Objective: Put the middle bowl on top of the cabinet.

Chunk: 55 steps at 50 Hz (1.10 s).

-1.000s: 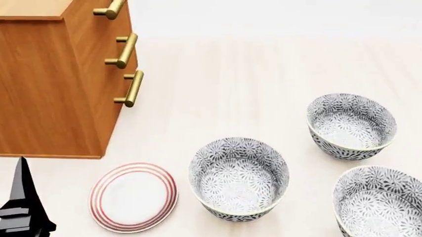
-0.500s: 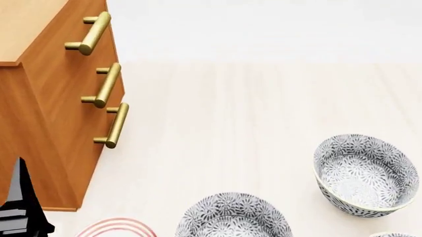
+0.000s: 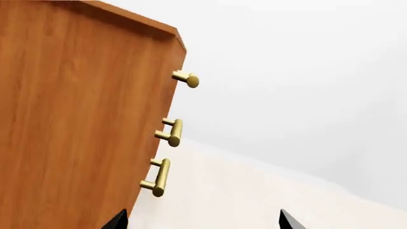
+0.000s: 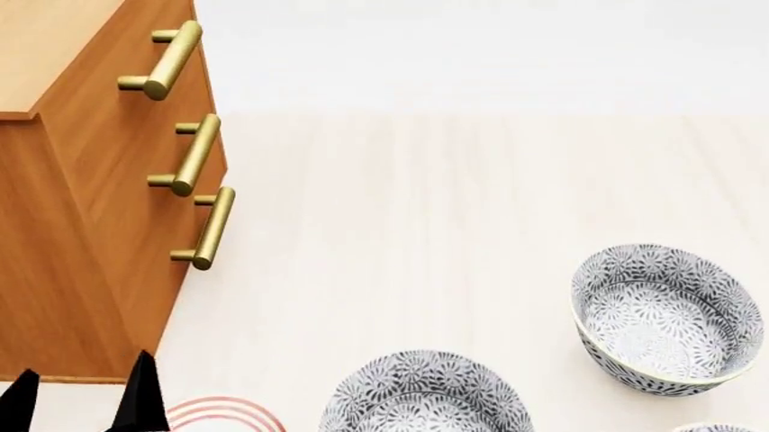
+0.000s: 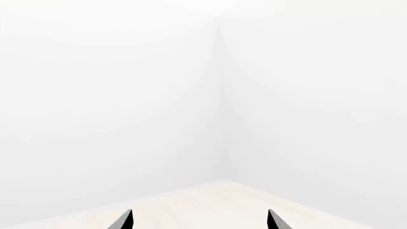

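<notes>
Three grey-and-white floral bowls show in the head view: one cut by the bottom edge at centre (image 4: pixel 427 396), one at the right (image 4: pixel 667 319), and a sliver of rim at the bottom right corner (image 4: pixel 719 428). I cannot tell which of them is the middle bowl. The orange-brown cabinet (image 4: pixel 85 225) stands at the left, with a lighter top (image 4: pixel 49 45); in the left wrist view the cabinet (image 3: pixel 76 119) fills one side. My left gripper (image 4: pixel 82 407) is open and empty in front of the cabinet's base, and the left gripper (image 3: pixel 203 222) also shows two spread tips. My right gripper (image 5: pixel 199 220) is open and empty, facing bare walls.
A white plate with red rings (image 4: pixel 222 416) lies just beside the left gripper, between it and the centre bowl. Three brass bar handles (image 4: pixel 198 153) stick out of the cabinet front. Pale wood floor (image 4: pixel 420 225) stretches behind the bowls to a white wall.
The head view shifted up over the first half second, pushing bowls and plate toward the bottom edge. Since then the left gripper has turned and moved right, now showing two spread fingertips.
</notes>
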Motion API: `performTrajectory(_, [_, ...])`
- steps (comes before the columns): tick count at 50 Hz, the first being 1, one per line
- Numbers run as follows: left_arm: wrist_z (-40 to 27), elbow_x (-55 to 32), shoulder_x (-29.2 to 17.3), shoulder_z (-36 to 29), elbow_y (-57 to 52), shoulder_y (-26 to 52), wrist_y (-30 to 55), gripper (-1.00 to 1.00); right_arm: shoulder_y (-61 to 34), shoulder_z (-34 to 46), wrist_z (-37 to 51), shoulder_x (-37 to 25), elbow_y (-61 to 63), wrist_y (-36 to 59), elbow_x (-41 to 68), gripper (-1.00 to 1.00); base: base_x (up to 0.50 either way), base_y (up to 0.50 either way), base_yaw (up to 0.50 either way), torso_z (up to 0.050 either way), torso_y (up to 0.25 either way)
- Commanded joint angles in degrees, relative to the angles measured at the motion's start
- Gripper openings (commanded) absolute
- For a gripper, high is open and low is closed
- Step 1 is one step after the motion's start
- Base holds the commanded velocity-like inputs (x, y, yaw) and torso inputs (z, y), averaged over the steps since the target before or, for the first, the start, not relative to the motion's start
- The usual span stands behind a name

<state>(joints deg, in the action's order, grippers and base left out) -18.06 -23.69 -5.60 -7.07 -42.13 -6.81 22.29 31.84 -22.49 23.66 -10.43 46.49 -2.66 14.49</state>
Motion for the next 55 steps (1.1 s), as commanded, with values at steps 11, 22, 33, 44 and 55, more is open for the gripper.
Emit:
performTrajectory(11, [-7.86,-2.76,4.99,-15.44,0.97,2.72,5.85,1.00,1.59,0.56,0.46,0.57,0.11,-2.03,-0.36,1.00,0.00,0.00,0.00,0.000,0.000])
performTrajectory(22, [-15.24,-12.45,5.08,-18.50,6.91,6.40,4.65,1.00,-0.06,2.30,0.94,0.18,-1.06,-1.31,-1.59,1.00,0.00,0.00,0.00,0.000,0.000])
performTrajectory(33, [-29.65,-12.00,4.75,-24.62,9.53,10.84,8.04,1.00,0.37,2.47,1.18,-0.22,-0.84,-1.35,-1.65,1.00,0.00,0.00,0.00,0.000,0.000])
performTrajectory(44, [-35.35,-13.69,4.38,-27.41,11.59,13.52,8.37,1.00,1.24,1.89,1.31,-0.61,-0.61,-1.89,-1.06,1.00,0.00,0.00,0.00,0.000,0.000])
performTrajectory(55, [-39.22,-12.11,4.09,-32.97,12.32,16.94,9.52,1.00,2.38,1.13,1.25,-0.95,-0.35,-2.70,-0.28,1.00,0.00,0.00,0.00,0.000,0.000])
